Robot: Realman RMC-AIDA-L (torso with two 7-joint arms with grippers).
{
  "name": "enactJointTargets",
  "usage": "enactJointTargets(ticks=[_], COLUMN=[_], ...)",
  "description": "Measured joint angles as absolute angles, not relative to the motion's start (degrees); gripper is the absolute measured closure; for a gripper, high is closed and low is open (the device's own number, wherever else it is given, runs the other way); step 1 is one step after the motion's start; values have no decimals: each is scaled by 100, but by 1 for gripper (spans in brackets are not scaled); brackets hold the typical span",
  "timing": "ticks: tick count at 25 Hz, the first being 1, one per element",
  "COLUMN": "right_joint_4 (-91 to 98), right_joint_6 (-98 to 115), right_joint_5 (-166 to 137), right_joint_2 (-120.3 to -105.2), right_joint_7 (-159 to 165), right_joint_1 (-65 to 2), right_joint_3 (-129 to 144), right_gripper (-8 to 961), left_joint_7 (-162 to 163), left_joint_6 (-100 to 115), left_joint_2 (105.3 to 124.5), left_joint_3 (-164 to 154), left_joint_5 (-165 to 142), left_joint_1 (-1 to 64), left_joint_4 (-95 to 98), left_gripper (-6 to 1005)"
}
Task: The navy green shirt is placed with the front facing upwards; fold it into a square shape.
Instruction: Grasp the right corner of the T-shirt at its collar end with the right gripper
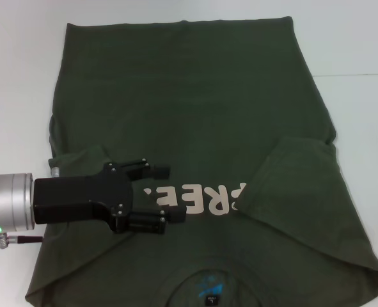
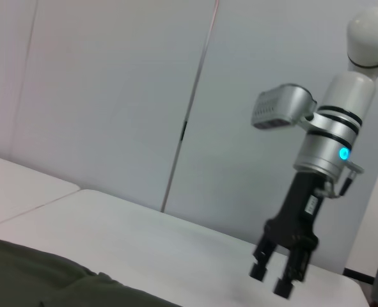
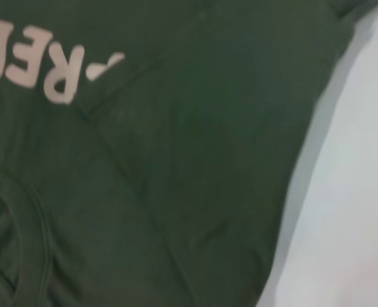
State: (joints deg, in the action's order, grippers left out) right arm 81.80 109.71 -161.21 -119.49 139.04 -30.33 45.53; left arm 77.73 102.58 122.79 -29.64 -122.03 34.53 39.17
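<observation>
The shirt (image 1: 195,128) is lying flat on the white table (image 1: 355,45), front up, collar toward me and hem at the far edge. Pale lettering (image 1: 204,199) is showing across the chest, and a small blue print (image 1: 208,281) is sitting inside the neckline. The sleeve on my right side is already lying folded inward over the chest, its edge just covering the end of the lettering — so I am judging that side's first fold done. The sleeve on my left is also lying folded inward, flat over the shirt.

My left gripper (image 1: 166,195) is hovering over the chest, just beside the start of the lettering, its two black fingers spread apart and gripping nothing. I am reading this as a release or an approach for the next fold, though I cannot tell which.

My right gripper (image 2: 273,279) is appearing only in the left wrist view, hanging above the table, fingers parted and empty. Its own camera is looking down on the folded sleeve (image 3: 214,147) and the shirt's edge, so I am judging it held clear above that side.
</observation>
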Motion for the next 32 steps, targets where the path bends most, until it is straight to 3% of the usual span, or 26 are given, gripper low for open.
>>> enactJointTargets(ticks=[22, 32], right_joint_4=[7322, 6977], right_joint_6=[10505, 10293], right_joint_5=[-16145, -16135], right_joint_2=[-11998, -12004], right_joint_7=[14296, 14351], right_joint_1=[-3102, -3237], right_joint_3=[5552, 5781], right_gripper=[104, 268], left_joint_7=[7743, 7742], left_joint_6=[10154, 10077], left_joint_2=[12296, 12296], left_joint_3=[-2962, -2962], left_joint_5=[-12173, -12172], left_joint_1=[3438, 3450], left_joint_4=[3867, 3859], left_gripper=[49, 50])
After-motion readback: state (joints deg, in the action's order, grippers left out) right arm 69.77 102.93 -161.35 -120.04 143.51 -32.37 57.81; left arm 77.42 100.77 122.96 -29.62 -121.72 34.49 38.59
